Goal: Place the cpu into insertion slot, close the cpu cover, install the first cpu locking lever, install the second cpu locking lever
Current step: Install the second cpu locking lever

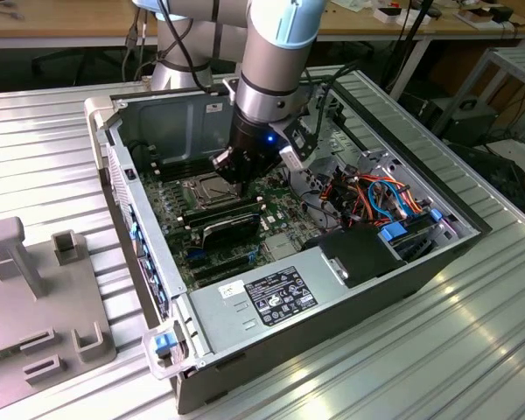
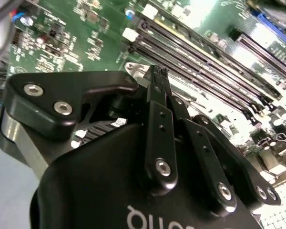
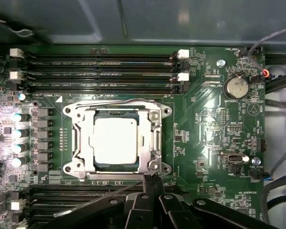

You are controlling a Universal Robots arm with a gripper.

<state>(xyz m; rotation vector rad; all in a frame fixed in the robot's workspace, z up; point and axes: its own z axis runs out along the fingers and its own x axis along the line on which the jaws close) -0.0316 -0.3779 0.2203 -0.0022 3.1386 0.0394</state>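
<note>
1. The flat square cpu (image 3: 115, 139) with its dull silver-grey top lies seated in the square silvery-rimmed insertion slot (image 3: 79, 143) on the green circuit board (image 3: 205, 124).
2. The thin silvery metal cpu cover (image 3: 150, 138) lies flat over the slot, framing the chip through its large central opening.
3. The black two-fingered gripper (image 3: 150, 183) hangs just beside the socket's edge; its slim fingertips are pressed together with nothing visible between them, as the second wrist view confirms (image 2: 158, 78).
4. In the exterior view the gripper (image 1: 232, 171) reaches down into the open grey computer case (image 1: 245, 337), close above the socket (image 1: 201, 188).
5. Long narrow black memory slots (image 3: 100, 71) run along the far side of the socket, and more (image 3: 62, 200) lie on the gripper's side, partly hidden by its fingers.
6. A round silver coin battery (image 3: 237, 87) sits on the board well apart from the socket.
7. Orange and blue cables (image 1: 385, 197) crowd the case toward the exterior view's right.
</note>
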